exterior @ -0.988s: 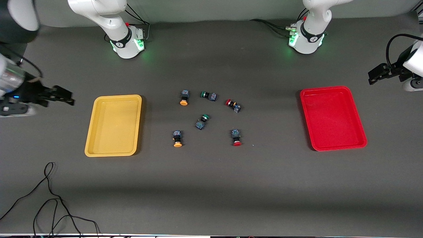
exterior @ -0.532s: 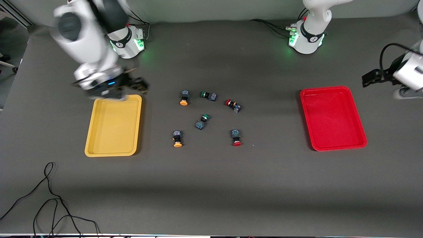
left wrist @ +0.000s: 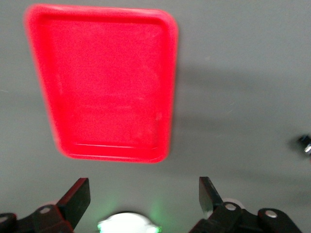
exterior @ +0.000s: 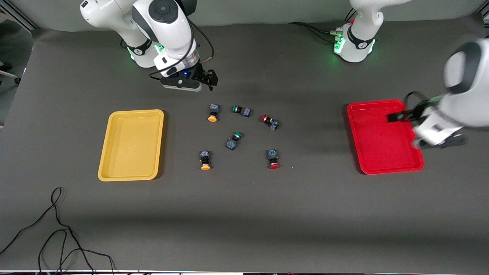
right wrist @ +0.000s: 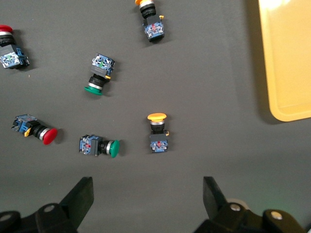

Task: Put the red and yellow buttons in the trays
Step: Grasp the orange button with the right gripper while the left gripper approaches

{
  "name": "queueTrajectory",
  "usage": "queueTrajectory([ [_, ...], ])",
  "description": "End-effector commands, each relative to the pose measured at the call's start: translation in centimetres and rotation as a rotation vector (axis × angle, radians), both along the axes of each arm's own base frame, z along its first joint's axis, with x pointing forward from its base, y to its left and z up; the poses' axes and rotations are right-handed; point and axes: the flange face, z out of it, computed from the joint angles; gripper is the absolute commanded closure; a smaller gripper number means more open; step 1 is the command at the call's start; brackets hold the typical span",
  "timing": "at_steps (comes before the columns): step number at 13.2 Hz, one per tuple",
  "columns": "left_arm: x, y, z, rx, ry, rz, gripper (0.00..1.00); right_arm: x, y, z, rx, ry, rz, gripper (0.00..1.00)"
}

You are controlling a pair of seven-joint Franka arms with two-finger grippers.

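Red tray point(exterior: 382, 152): nothing held — left gripper point(exterior: 397, 117) is now seen over it, fingers spread.
Yellow tray point(exterior: 131, 168): nothing held.
Right gripper point(exterior: 208, 78): spread — moved from the yellow tray to above the buttons point(exterior: 212, 112).

The right arm reaches down from its base at the upper left of the front view, its wrist bent so the right pincer point(exterior: 208, 78) hangs at upper centre-left, fingers point(right wrist: 80, 196) spread wide and holding nothing. The left arm sweeps in from the right edge of the frame, blurred; its left pincer point(exterior: 397, 116) sits at middle right, fingers point(left wrist: 77, 196) parted and holding nothing.
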Motion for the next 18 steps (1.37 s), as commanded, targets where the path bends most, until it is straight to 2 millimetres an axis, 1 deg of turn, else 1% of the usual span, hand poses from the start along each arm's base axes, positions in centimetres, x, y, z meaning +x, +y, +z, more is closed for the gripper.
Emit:
queueTrajectory([
  [1,0.3,-10.9,-6.0,0.094,0.006,0.169,0.0,0.6,0.0,-6.0,-0.029,-0.026,0.012,0.0],
  [3,-0.3,-15.2,-9.4,0.114,0.024,0.291,0.0,0.0,-0.6,-10.9,-0.021,-0.072,0.049,0.0],
  [4,-0.4,-16.2,-11.0,0.107,0.05,0.364,0.0,0.2,-0.4,-13.5,-0.007,-0.081,0.05,0.0],
  [6,-0.7,-17.2,-12.7,0.084,0.119,0.564,0.0,0.4,0.0,-18.0,0.009,-0.088,0.055,0.0],
  [7,-1.0,-17.5,-12.9,0.082,0.135,0.657,0.0,0.5,0.1,-20.2,0.021,-0.097,0.057,0.0],
  [8,-1.9,-19.2,-13.0,0.091,0.129,0.694,0.0,0.3,0.0,-21.9,0.017,-0.089,0.058,0.0],
  [9,-3.3,-22.0,-13.5,0.108,0.112,0.713,0.0,0.3,-0.2,-22.8,0.008,-0.081,0.061,0.0],
  [10,-5.0,-24.9,-14.5,0.117,0.083,0.735,0.0,0.4,-0.4,-23.1,0.004,-0.077,0.059,0.0],
  [11,-5.9,-26.0,-15.6,0.116,0.054,0.776,0.0,0.3,-0.7,-23.9,-0.006,-0.066,0.057,0.0],
  [12,-7.3,-27.1,-16.7,0.117,0.038,0.778,0.0,0.2,-0.7,-24.5,-0.013,-0.058,0.06,0.01],
  [13,-8.9,-27.9,-17.9,0.118,0.026,0.764,0.01,0.4,-0.6,-24.5,-0.011,-0.06,0.059,0.15],
  [14,-9.9,-28.4,-18.8,0.109,0.003,0.781,0.02,0.5,-0.5,-24.5,-0.011,-0.06,0.06,0.34],
  [15,-10.6,-29.6,-19.6,0.092,-0.024,0.809,0.02,0.5,-0.6,-24.5,-0.012,-0.061,0.061,0.52],
  [16,-10.6,-30.3,-20.4,0.076,-0.043,0.841,0.02,0.5,-0.6,-24.5,-0.013,-0.06,0.063,0.65],
  [17,-10.4,-30.6,-21.0,0.062,-0.054,0.855,0.02,0.6,-0.5,-24.3,-0.012,-0.061,0.063,0.76],
  [18,-10.9,-31.3,-21.7,0.056,-0.059,0.847,0.02,0.8,-0.4,-23.9,-0.007,-0.066,0.066,0.78],
])
